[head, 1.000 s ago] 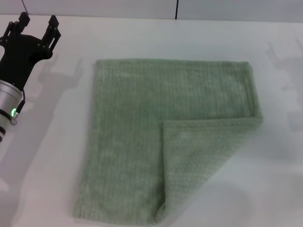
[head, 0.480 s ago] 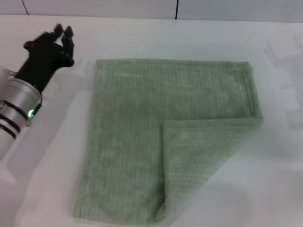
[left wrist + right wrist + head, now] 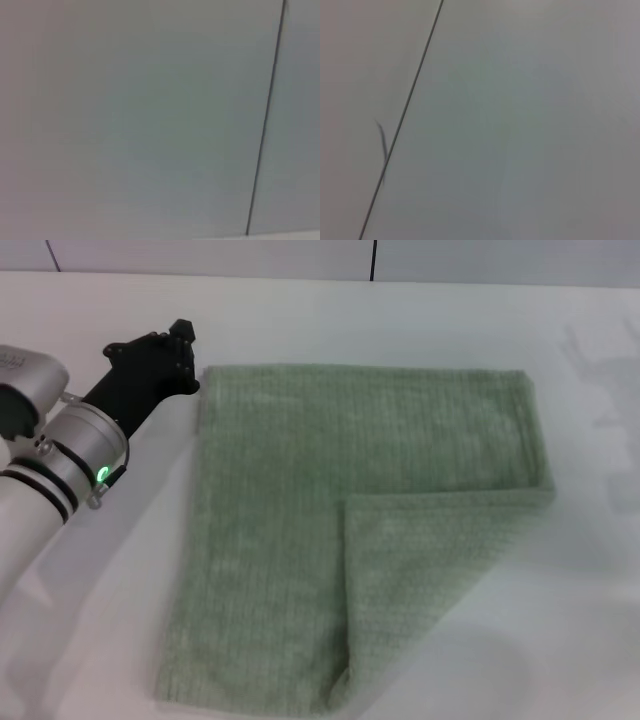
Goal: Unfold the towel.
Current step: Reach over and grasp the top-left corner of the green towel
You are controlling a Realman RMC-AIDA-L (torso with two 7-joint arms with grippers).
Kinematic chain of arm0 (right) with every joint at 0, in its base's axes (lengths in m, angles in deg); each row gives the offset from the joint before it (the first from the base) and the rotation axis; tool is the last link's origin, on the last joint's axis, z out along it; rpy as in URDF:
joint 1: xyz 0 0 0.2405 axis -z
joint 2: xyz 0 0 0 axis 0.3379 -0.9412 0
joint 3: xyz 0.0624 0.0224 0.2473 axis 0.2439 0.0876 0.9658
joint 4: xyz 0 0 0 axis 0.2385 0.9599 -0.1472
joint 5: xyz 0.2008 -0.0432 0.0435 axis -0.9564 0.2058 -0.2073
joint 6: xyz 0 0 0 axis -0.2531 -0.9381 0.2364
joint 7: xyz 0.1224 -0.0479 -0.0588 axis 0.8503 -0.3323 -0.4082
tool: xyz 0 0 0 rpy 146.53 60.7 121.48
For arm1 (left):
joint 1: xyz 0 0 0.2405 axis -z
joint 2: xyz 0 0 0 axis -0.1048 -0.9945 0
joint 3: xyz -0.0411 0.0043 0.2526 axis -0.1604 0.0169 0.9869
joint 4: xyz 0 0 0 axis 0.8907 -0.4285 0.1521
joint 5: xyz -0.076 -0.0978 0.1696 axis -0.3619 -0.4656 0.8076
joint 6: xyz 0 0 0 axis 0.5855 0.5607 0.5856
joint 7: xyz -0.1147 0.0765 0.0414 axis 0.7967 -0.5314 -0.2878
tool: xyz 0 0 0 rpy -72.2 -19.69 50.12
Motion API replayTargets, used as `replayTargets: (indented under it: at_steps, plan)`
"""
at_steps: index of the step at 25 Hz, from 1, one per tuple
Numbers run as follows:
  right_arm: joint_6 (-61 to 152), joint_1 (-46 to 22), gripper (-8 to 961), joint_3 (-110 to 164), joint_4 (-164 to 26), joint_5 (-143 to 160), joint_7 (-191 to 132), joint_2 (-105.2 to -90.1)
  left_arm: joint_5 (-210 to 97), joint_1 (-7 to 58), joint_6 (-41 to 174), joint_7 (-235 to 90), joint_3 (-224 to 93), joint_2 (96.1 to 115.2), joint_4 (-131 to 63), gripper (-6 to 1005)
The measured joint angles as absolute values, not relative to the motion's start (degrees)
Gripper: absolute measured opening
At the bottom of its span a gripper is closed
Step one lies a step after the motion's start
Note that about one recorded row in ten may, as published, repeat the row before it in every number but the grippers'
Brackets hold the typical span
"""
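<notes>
On the white table (image 3: 420, 310), the towel (image 3: 300, 490) lies flat, filling most of the middle of the surface. One corner, the near right one, is folded back over the cloth; the flap (image 3: 420, 570) forms a triangle whose folded edge runs from the towel's right side down toward its near edge. The rest lies smooth, ribbed rows showing.

The left gripper (image 3: 180, 345) sits just beside the towel's far left corner, tip low over the table and angled toward the cloth. Whether it touches the corner cannot be told. Fingers seen end-on from above; they are together.

Judgement: the position reads as an approach to the towel's left edge, possibly to pin or tug that side. The fold itself is on the opposite side of the towel, well apart from this gripper, so the flap is not yet dealt with. Task looks barely begun.

The right gripper is not visible in the head view. Both wrist views show only a plain pale wall with a dark seam; no towel, no fingers.
</notes>
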State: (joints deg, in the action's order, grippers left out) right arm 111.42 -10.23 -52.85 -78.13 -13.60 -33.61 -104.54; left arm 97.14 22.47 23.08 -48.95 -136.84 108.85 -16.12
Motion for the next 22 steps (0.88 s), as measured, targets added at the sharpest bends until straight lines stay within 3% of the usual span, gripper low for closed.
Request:
replayTargets:
  at_steps: [8, 22]
  plan:
    - [110.94, -10.31, 764, -52.94, -78.27, -13.6, -33.72, -104.51, 97.14, 28.35, 37.84, -48.09, -134.21, 109.21, -17.14, 3]
    - [110.89, -10.31, 754, -53.27, -78.13, -13.59, -33.43, -104.51, 97.14, 30.23, 44.5, -48.04, -133.84, 109.49, -17.09, 10]
